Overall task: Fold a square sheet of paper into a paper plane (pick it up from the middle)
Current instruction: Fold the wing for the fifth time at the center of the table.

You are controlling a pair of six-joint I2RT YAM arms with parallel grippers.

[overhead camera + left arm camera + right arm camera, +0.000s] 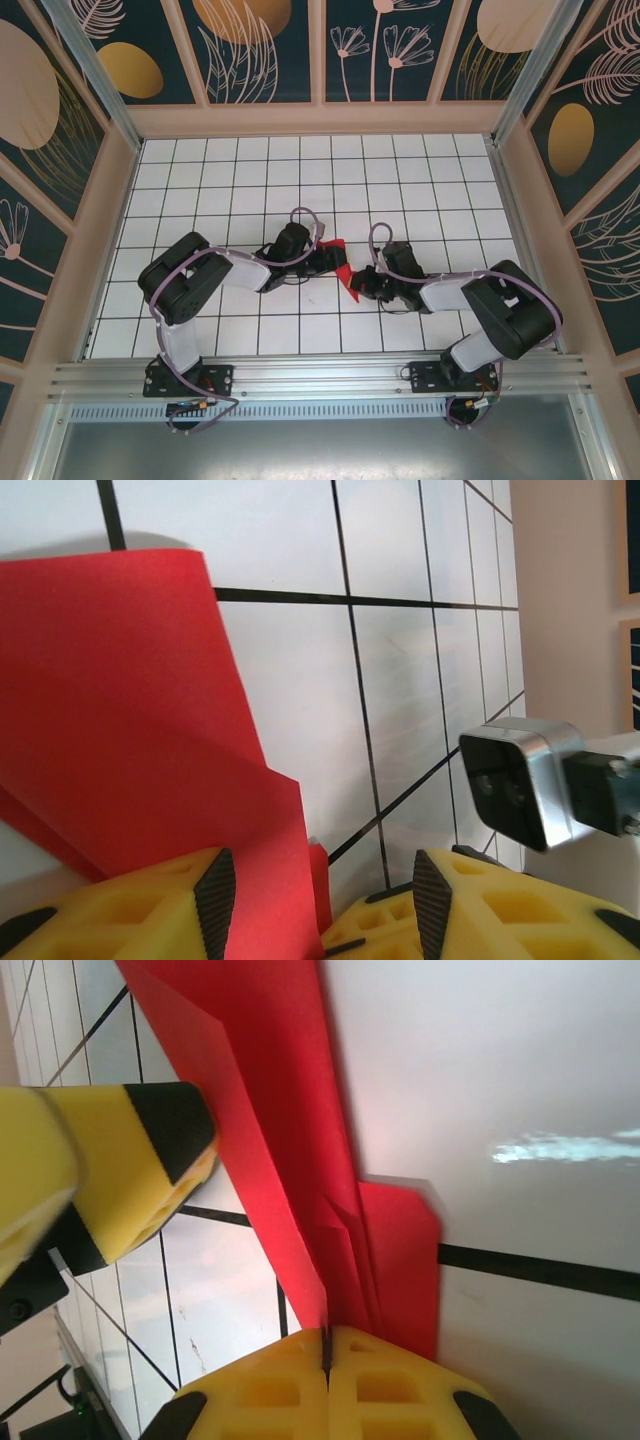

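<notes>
The red paper plane (341, 262), folded in several layers with a centre crease, rests on the white grid table (300, 180) between my two grippers. My right gripper (362, 284) is shut on the plane's lower fold; in the right wrist view its jaws (326, 1348) meet on the red keel (300, 1130), and the wings spread to either side. My left gripper (324, 258) is open. In the left wrist view a red flap (120, 710) lies against the left pad (216, 900), with a wide gap to the other pad.
The right arm's wrist camera (520, 780) sits close to the left gripper's right side. A yellow left fingertip (130, 1170) stands near the plane's edge. Wooden walls (320, 118) bound the table on three sides, and the arm bases (190, 378) sit at the near rail.
</notes>
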